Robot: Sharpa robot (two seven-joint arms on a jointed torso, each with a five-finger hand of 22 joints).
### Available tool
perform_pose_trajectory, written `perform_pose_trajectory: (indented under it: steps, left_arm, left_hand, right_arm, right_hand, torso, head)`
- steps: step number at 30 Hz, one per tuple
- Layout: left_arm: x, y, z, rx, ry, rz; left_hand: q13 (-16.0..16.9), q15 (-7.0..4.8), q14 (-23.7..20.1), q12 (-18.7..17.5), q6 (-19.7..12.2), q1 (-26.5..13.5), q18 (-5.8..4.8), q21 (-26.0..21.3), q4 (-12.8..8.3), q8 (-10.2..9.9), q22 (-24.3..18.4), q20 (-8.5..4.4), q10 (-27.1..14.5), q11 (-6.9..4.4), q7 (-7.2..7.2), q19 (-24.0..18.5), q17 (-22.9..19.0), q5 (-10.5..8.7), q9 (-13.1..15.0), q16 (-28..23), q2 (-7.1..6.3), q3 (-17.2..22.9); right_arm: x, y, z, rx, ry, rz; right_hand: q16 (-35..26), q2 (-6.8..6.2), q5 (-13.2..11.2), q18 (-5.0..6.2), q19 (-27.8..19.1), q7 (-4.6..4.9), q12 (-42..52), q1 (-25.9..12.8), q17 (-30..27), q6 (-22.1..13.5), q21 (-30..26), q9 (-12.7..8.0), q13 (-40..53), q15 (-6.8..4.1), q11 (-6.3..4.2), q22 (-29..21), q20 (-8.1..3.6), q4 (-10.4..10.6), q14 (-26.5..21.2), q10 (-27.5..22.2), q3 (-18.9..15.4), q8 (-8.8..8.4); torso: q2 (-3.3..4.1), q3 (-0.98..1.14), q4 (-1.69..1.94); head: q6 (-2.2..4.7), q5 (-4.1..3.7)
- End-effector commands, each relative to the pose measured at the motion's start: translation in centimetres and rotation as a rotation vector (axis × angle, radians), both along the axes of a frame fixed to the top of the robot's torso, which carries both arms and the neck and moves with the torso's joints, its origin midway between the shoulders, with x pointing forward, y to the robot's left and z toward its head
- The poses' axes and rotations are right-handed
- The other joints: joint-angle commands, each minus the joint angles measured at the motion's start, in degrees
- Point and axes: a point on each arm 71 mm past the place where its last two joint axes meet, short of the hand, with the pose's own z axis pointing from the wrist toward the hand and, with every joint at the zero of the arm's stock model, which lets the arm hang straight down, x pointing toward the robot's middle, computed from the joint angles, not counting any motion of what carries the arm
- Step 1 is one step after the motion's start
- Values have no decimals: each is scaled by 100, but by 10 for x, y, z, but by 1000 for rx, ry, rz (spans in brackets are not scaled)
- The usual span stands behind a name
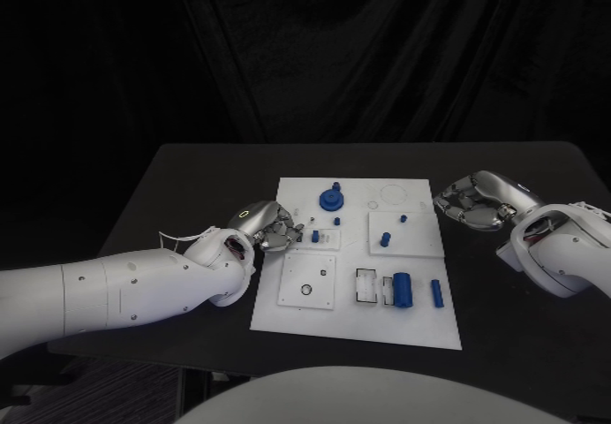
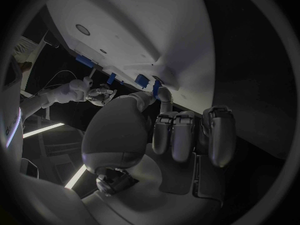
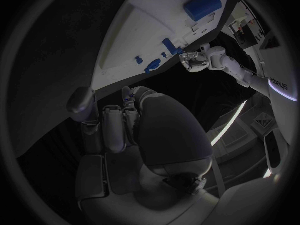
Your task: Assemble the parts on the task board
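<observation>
The white task board (image 1: 305, 314) lies mid-table. My left hand (image 1: 271, 228) is at its left edge, where thumb and a finger hover near a small blue peg (image 1: 314, 236) (image 2: 155, 88); the other fingers (image 2: 184, 135) are curled in. My right hand (image 1: 474, 201) hovers just off the board's right edge, fingers (image 3: 112, 127) curled with nothing seen in them. On the board are a blue gear with a knob (image 1: 334, 199), short pegs (image 1: 385, 238) (image 1: 403, 217), a thick blue cylinder (image 1: 403, 289) and a slim blue pin (image 1: 437, 293).
The black table (image 1: 191, 177) surrounds the board, with bare strips on either side and behind it. A square plate with a small ring (image 1: 305, 290) sits at the board's near left. A white slotted holder (image 1: 368, 284) stands beside the thick cylinder.
</observation>
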Motion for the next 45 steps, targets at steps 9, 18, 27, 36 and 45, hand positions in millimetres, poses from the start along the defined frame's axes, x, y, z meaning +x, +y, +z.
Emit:
perform_pose_trajectory:
  steps: [9, 18, 27, 36, 45]
  left_arm:
    - [-1, -4, -1, 5, 14, -30]
    - [-2, -3, -2, 9, 19, -29]
    - [-2, -3, -3, 15, 33, -28]
    - [-3, -2, -4, 18, 38, -30]
    - [-2, -1, -5, 22, 41, -29]
  left_hand:
    - [1506, -36, 595, 15, 9, -33, 18, -32, -355, -1, 1256, -25, 604, -28, -37, 216, 1509, -7, 197, 15, 53, 411]
    - [1506, -35, 595, 15, 8, -34, 18, -33, -356, 2, 1256, -25, 604, -28, -36, 216, 1509, -11, 198, 15, 55, 414]
    - [1506, -31, 595, 15, -30, -55, 22, -53, -351, -37, 1250, -23, 604, -22, -29, 205, 1509, -37, 189, 15, 54, 419]
    - [1506, -4, 595, 15, -147, -418, 27, -82, -97, -110, 1244, 5, 604, 3, -13, 186, 1509, -483, 140, 15, 97, 159]
    - [1506, 23, 595, 15, -161, -1103, 33, -114, 134, -223, 1235, 28, 604, 35, 19, 167, 1509, -885, 71, 15, 346, -790]
  right_arm:
    - [-1, 0, -1, -5, 4, -8]
    - [-1, -1, -1, -5, 4, -10]
    - [-1, -1, -1, -6, 6, -10]
    - [0, -1, -2, -7, 7, -9]
    - [0, -1, -2, -7, 8, -10]
  right_hand:
    - [-30, -38, 25, 46, -12, 18, -31, 35, 175, -7, -27, 6, 436, -32, 7, 675, 17, -15, 2, -46, 17, 8]
    - [-30, -38, 25, 46, -12, 18, -31, 35, 175, -7, -27, 6, 436, -32, 7, 675, 17, -15, 2, -46, 17, 8]
    - [-30, -38, 25, 46, -12, 18, -31, 35, 175, -7, -27, 6, 436, -32, 7, 675, 17, -15, 2, -46, 17, 8]
    - [-30, -38, 25, 46, -12, 18, -31, 35, 175, -7, -27, 6, 436, -32, 7, 675, 17, -15, 2, -46, 17, 8]
    - [-30, -38, 25, 46, -12, 18, -31, 35, 175, -7, -27, 6, 436, -32, 7, 675, 17, -15, 2, -46, 17, 8]
  torso:
    - [-1, 0, 2]
    - [1, 2, 1]
    - [-4, 0, -2]
    - [-3, 1, -1]
    - [-3, 0, 0]
  head:
    - [-1, 6]
    - [-1, 2]
    - [-1, 13]
    - [-1, 10]
    - [-1, 5]
